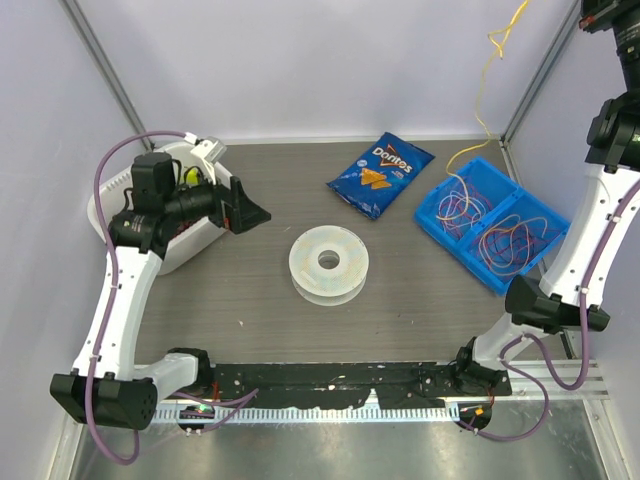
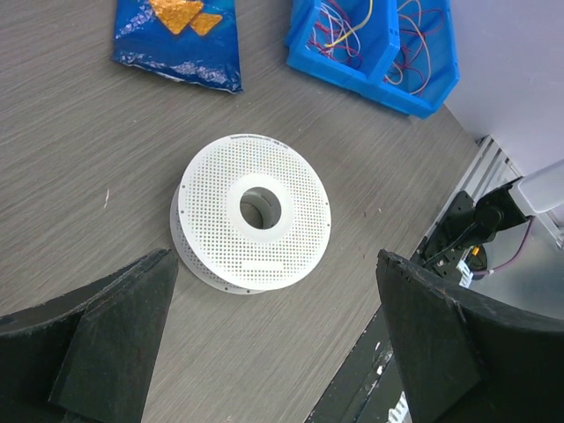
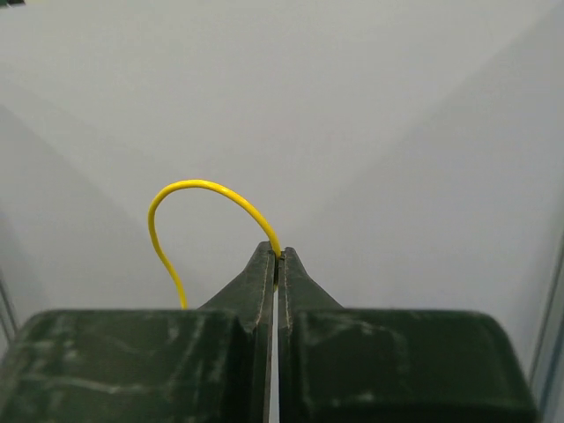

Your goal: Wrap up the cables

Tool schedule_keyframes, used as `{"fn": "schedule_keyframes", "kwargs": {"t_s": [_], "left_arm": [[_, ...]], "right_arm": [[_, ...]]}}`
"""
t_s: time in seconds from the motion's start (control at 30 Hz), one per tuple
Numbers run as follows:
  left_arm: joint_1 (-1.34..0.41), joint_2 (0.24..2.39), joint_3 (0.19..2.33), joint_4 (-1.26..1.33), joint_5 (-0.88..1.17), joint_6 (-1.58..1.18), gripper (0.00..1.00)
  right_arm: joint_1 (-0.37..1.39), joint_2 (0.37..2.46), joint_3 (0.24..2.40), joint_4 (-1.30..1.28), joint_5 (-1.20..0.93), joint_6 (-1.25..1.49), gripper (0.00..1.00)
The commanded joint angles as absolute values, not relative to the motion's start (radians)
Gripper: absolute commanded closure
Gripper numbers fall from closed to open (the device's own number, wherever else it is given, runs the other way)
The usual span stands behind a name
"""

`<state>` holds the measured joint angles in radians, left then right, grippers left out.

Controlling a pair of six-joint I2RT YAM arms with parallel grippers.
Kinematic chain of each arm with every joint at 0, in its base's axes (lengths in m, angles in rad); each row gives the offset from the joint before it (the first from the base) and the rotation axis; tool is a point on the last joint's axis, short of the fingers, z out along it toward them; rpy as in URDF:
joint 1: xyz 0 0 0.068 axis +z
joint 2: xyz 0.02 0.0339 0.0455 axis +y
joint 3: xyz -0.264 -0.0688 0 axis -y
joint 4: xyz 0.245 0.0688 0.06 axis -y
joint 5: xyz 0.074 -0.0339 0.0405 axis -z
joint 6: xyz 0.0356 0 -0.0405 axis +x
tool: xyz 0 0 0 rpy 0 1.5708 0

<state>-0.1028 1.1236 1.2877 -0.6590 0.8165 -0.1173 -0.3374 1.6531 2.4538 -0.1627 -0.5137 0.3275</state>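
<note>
The right gripper (image 3: 276, 256) is pinched tight on the yellow cable (image 3: 203, 183), with the strand caught at the very tips of its jaws. In the right wrist view the cable rises from the tips, arches over to the left and drops down until it goes out of sight behind the left finger. Only a plain pale wall lies behind it.

From above, the same cable runs as one long, nearly upright line with a few kinks. Its upper end leaves the picture at the far right top edge. Its lower end trails down to the far corner of the blue bin (image 2: 352, 79) on the right side of the table. The right arm reaches up at the far right and its claw is cut off by the picture's corner.

More loose cables (image 1: 510, 245), orange-red, white and purple, lie tangled in the bin's two compartments. Single strands there are hard to tell apart.

The left gripper (image 2: 273, 260) is spread wide and holds nothing. It hangs above the table at the far left, beside a white tub (image 1: 185, 255), and looks down on the perforated white spool (image 1: 305, 265) lying flat mid-table. A blue chip bag (image 1: 380, 175) lies beyond the spool
</note>
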Motion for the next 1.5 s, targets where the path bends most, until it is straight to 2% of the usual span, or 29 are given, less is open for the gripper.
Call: {"fn": "schedule_keyframes", "kwargs": {"t_s": [0.0, 0.17, 0.47, 0.73, 0.9, 1.27, 1.47], "left_arm": [[-0.103, 1.129, 1.295, -0.572, 0.861, -0.161, 0.0], [-0.117, 1.146, 1.285, -0.523, 0.877, -0.179, 0.0], [-0.173, 1.177, 1.267, -0.43, 0.896, -0.25, 0.0], [-0.19, 1.154, 1.256, -0.273, 0.923, -0.342, 0.0], [-0.195, 1.138, 1.264, -0.235, 0.922, -0.36, 0.0], [-0.196, 1.129, 1.252, -0.226, 0.923, -0.351, 0.0], [-0.196, 1.129, 1.252, -0.219, 0.923, -0.353, 0.0]], "right_arm": [[-0.333, 1.667, 2.533, 0.069, -0.551, 0.566, 0.99], [-0.287, 1.66, 2.559, 0.153, -0.548, 0.635, 0.99], [-0.002, 1.628, 2.487, 0.043, -0.54, 0.411, 0.99], [0.176, 1.667, 2.519, 0.051, -0.525, 0.416, 0.99], [0.227, 1.652, 2.413, 0.086, -0.543, 0.483, 0.99], [0.29, 1.694, 2.556, 0.23, -0.434, 0.522, 0.99], [0.318, 1.669, 2.606, 0.281, -0.351, 0.41, 0.99]]}}
